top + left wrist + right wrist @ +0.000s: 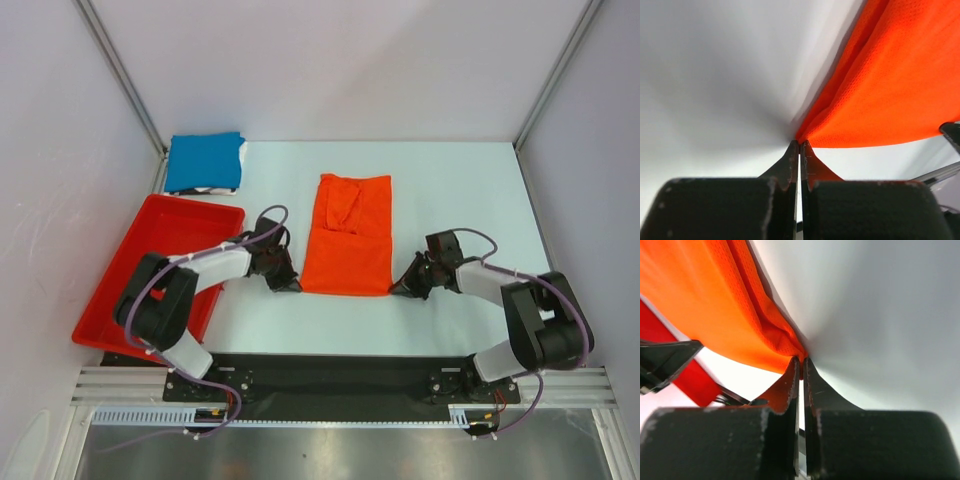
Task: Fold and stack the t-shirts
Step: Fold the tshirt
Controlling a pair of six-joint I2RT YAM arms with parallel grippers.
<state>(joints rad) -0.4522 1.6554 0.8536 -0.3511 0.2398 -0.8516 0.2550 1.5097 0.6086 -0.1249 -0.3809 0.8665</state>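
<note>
Seen from above: orange shirt [346, 235] at the middle of the surface [460, 185], folded into a long panel running from 12 to 6 o'clock. Sleeve folds lying on top toward the 12 o'clock end. Flat over most of its length, with the 6 o'clock edge stretched straight between the two grippers.

Left gripper [293, 286] low at the shirt's 7 o'clock corner, clamped on that corner. From the left wrist: fingers [785, 167] pressed together, a tongue of orange mesh pinched between them. Cloth fanning out from the tips toward 1 o'clock, with a shadow along its left edge.

Right gripper [398, 290] low at the shirt's 5 o'clock corner, likewise squeezed onto orange cloth. From the right wrist: fingers [818, 390] together, with bunched folds of the mesh gathered at the tips and spreading toward 10 o'clock. Beyond the cloth in that view, the other gripper's dark body at 9 o'clock and a strip of red below it.

Blue shirt [204, 161] at 11 o'clock from the orange one, well apart from it, in the far left corner of the surface. Folded into a compact near-square, with white and dark trim peeking out along its 3 and 6 o'clock edges.

Tray [168, 245], red and rigid, at 9 o'clock on the surface, just on the near side of the blue shirt. Left arm [215, 265] reaching across its 3 o'clock rim toward the orange shirt.
</note>
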